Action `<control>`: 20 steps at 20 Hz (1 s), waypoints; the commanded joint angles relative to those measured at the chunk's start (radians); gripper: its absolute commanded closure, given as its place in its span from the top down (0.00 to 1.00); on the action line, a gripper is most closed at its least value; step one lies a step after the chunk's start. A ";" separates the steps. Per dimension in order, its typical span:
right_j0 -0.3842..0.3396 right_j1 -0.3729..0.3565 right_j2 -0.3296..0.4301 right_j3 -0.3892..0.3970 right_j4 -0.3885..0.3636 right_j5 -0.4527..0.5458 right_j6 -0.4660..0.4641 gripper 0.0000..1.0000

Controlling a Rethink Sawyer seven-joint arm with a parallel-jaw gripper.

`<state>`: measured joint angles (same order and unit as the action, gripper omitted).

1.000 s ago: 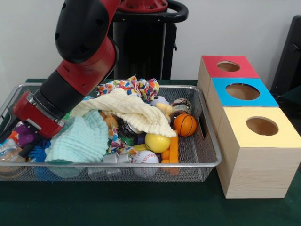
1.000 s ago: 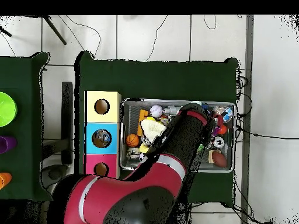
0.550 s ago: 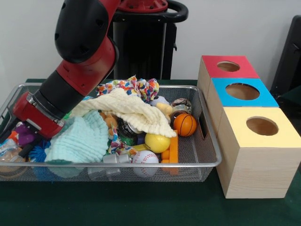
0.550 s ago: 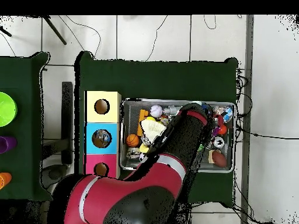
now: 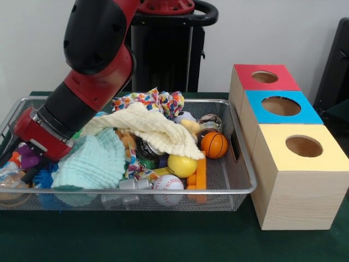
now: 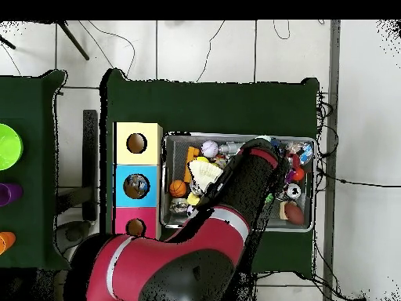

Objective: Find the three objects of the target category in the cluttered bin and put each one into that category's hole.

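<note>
A wire mesh bin (image 5: 240,164) holds mixed clutter. My gripper (image 5: 13,155) is low at the bin's left end, beside a purple toy (image 5: 28,155) and a blue spiky ball (image 5: 46,177); its tips are hidden by the rim and the clutter. In the overhead view my gripper (image 6: 287,168) is at the bin's right end, mostly under the arm. An orange basketball (image 5: 214,144), a yellow ball (image 5: 182,165) and a baseball (image 5: 168,183) lie at the bin's other end. Beside the bin stand three holed boxes: red (image 5: 248,76), blue (image 5: 308,112), yellow (image 5: 272,150).
A cream cloth (image 5: 150,128), a mint cloth (image 5: 92,161) and a multicoloured cloth (image 5: 152,101) cover much of the bin. Orange blocks (image 5: 199,176) lie near the front rim. A brown football (image 6: 294,212) shows from above. My red arm (image 5: 92,65) slants over the bin's left half.
</note>
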<state>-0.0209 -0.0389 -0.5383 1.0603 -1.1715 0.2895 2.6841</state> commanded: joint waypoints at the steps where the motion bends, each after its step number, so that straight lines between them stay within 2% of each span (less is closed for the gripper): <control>1: -0.097 0.096 0.145 -0.163 -0.075 -0.154 -0.155 1.00; 10: -0.109 0.089 0.168 -0.163 -0.076 -0.150 -0.180 1.00; 13: -0.082 0.105 0.133 -0.168 -0.088 -0.142 -0.120 1.00; 16: -0.105 0.086 0.165 -0.160 -0.064 -0.139 -0.196 1.00; 20: -0.082 0.100 0.134 -0.159 -0.069 -0.138 -0.132 1.00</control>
<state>-0.0731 0.0041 -0.5406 0.9707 -1.2178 0.2462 2.6841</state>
